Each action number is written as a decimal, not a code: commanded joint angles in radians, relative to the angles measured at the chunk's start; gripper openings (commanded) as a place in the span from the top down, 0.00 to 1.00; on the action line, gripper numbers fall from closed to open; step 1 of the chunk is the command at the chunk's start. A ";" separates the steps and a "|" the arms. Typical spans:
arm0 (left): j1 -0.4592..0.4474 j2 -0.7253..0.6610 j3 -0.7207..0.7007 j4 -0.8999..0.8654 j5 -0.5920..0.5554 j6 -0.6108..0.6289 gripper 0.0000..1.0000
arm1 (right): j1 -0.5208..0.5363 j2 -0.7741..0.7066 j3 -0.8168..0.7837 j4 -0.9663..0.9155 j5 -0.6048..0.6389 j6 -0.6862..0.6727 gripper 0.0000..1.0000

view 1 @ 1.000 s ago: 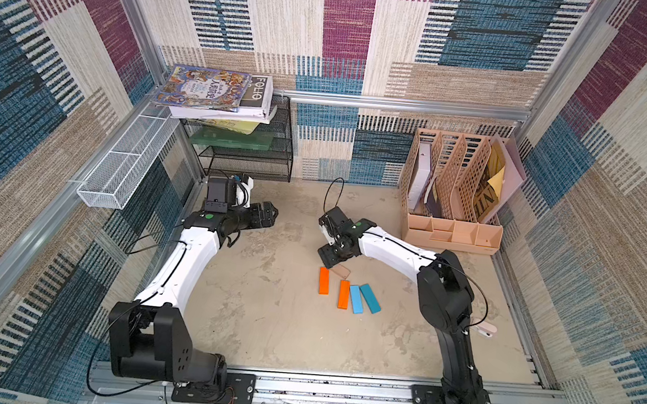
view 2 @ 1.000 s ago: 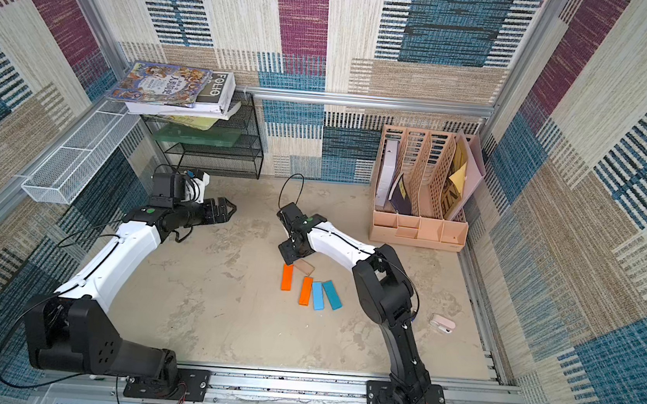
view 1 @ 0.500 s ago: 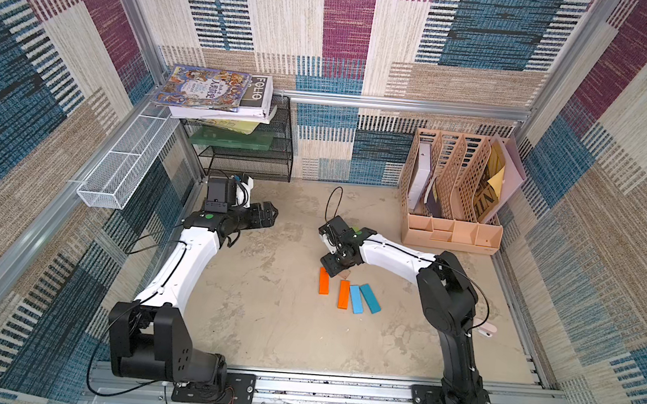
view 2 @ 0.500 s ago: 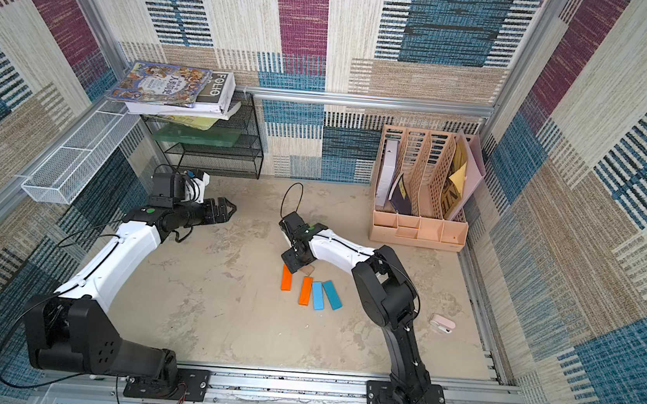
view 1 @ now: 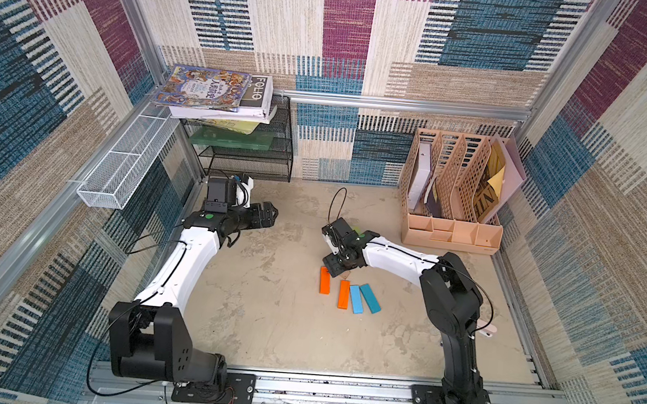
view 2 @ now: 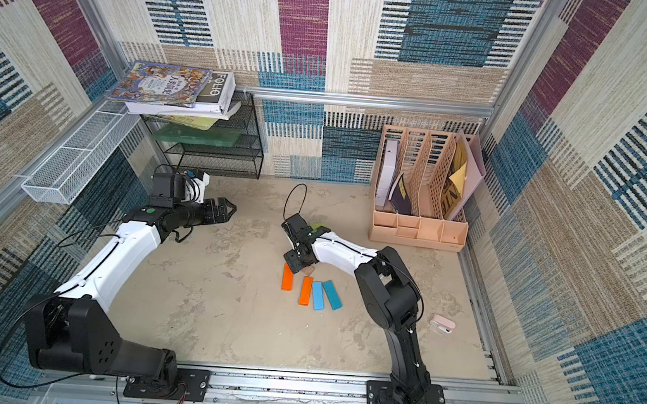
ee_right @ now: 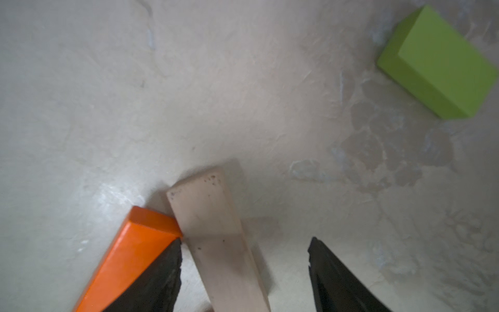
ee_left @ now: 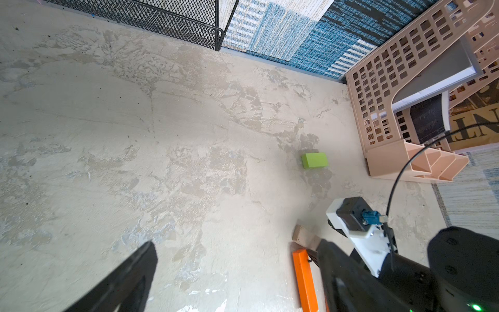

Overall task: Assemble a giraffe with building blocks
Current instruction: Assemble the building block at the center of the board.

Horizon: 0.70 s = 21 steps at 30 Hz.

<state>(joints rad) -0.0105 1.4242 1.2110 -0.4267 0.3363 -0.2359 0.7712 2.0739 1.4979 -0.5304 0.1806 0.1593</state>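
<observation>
1. Far left: the left gripper hangs above the bare table, jaws spread wide and empty, well apart from every block. Not the arm for this one.
2. Next along: the first orange block lies flat, its far end tucked under the right arm's tool.
3. Here's the action: the right gripper is down low astride the tan block, jaws parted and clamped on nothing. The tan block's long axis runs out ahead between the fingers, slightly askew. It crowds the finger overlapping the first orange block and leaves a clear gap to the other finger. Its edge appears to touch that orange block's corner.
4. My read: closing would catch the tan block across its narrow width, though the crowded finger could nudge the first orange block.
5. Just right: the second orange block, lying flat.
6. Behind it, past the right wrist and towards the file rack: the green block, alone.
7. Rightmost: the paler blue block and the deeper blue block, side by side. All pieces are loose, so there's no giraffe yet.
</observation>
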 commanded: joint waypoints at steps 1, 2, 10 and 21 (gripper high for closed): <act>0.001 0.004 0.005 -0.009 0.007 -0.003 0.04 | 0.002 -0.007 -0.012 -0.017 0.011 0.006 0.23; 0.001 0.005 0.005 -0.007 0.007 -0.003 0.04 | 0.002 -0.010 -0.017 -0.015 0.011 0.006 0.23; 0.001 0.010 0.011 -0.014 0.010 -0.003 0.04 | -0.002 -0.007 -0.031 0.019 -0.028 -0.003 0.24; 0.001 0.013 0.012 -0.016 0.010 -0.002 0.04 | -0.027 0.040 0.027 0.007 -0.041 0.094 0.86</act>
<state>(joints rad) -0.0105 1.4357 1.2156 -0.4423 0.3389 -0.2359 0.7593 2.1227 1.5414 -0.5022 0.1230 0.1913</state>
